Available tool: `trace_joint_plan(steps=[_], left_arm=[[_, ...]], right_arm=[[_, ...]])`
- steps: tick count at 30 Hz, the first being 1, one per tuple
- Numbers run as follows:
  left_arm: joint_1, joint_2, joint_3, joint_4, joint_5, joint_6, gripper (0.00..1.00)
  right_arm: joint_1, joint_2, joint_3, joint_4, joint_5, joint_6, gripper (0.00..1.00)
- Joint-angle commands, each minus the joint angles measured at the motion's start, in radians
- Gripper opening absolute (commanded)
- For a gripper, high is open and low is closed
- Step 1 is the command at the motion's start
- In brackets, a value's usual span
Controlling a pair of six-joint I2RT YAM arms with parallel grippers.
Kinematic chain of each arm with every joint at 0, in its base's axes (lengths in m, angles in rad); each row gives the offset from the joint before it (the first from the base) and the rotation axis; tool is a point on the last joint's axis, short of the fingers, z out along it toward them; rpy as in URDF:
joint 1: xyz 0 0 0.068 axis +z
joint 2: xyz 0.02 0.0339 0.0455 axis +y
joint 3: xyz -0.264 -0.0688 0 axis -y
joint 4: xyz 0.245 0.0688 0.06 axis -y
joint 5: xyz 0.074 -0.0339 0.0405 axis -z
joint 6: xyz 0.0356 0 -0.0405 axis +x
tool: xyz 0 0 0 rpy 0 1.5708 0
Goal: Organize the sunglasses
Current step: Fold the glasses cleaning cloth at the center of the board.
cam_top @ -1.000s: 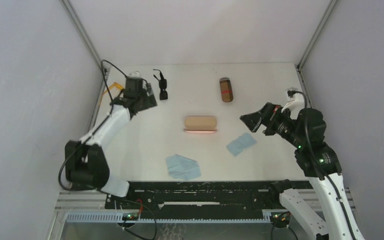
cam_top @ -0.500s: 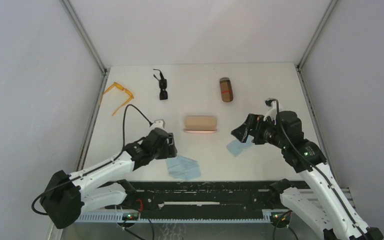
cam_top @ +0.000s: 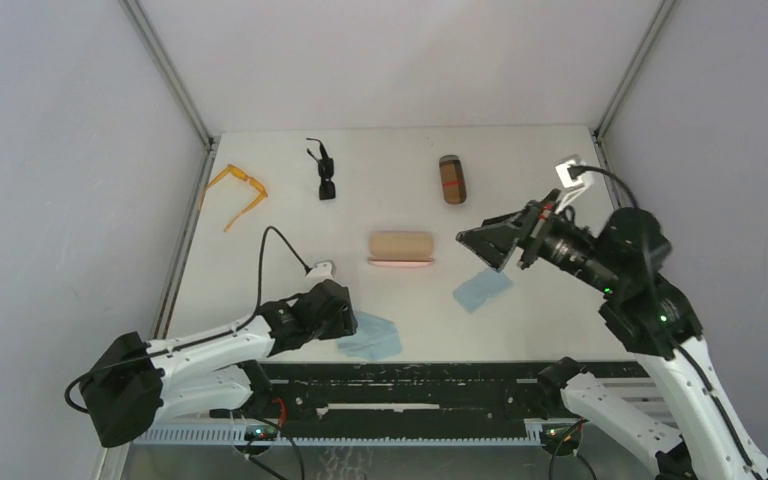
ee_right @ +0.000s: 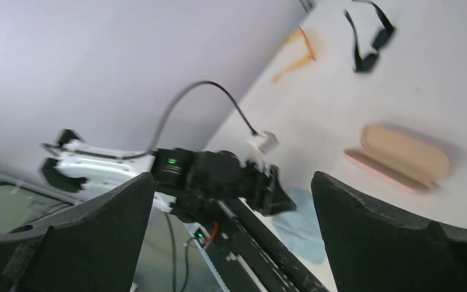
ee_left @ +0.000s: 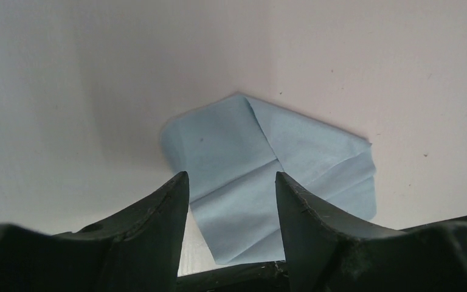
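Observation:
The orange-framed sunglasses (cam_top: pixel 235 190) lie at the far left edge of the table. The small black sunglasses (cam_top: pixel 324 172) lie to their right. Both also show in the right wrist view, orange (ee_right: pixel 295 55) and black (ee_right: pixel 368 39). My left gripper (cam_top: pixel 348 324) is open and empty, low at the near edge, with its jaws (ee_left: pixel 230 179) over a light-blue cloth (ee_left: pixel 267 164). My right gripper (cam_top: pixel 472 241) is open and empty, held above the table right of the middle and pointing left (ee_right: pixel 232 176).
A pink oblong case (cam_top: pixel 400 247) lies in the middle of the table, and a brown case (cam_top: pixel 451 179) lies at the back. One light-blue cloth (cam_top: pixel 370 337) lies by the left gripper. A second cloth (cam_top: pixel 482 288) lies under the right gripper. Grey walls close in both sides.
My left arm has drawn back from the far-left sunglasses to the near cloth. My right gripper has dipped toward the right cloth, then risen again, still open.

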Motion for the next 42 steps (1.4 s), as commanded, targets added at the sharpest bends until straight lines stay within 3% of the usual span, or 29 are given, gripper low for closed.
trace_joint_plan(steps=[1, 5, 20, 29, 33, 38, 42], left_arm=[[-0.01, 0.008, -0.024, 0.027, -0.012, -0.033, 0.58], [-0.016, 0.035, -0.024, 0.027, -0.005, -0.029, 0.58], [-0.034, 0.057, -0.06, 0.007, 0.01, -0.054, 0.6], [-0.034, 0.12, -0.058, 0.083, 0.015, -0.028, 0.23], [-0.034, 0.131, -0.05, 0.099, 0.003, -0.018, 0.01], [-0.034, 0.122, -0.025, 0.126, -0.012, 0.024, 0.0], [-0.034, 0.101, -0.016, 0.112, -0.034, 0.044, 0.0]], right_arm=[[-0.03, -0.002, 0.104, 0.078, -0.089, 0.077, 1.0], [-0.059, 0.0, 0.123, 0.107, -0.153, 0.106, 1.0], [-0.114, -0.016, 0.126, 0.067, -0.165, 0.075, 1.0], [-0.139, -0.029, 0.124, 0.008, -0.159, 0.045, 1.0], [-0.138, -0.063, 0.026, -0.031, -0.083, -0.01, 1.0], [-0.116, -0.095, -0.182, -0.013, -0.063, -0.11, 0.99], [0.005, -0.076, -0.313, 0.015, 0.077, -0.188, 0.96]])
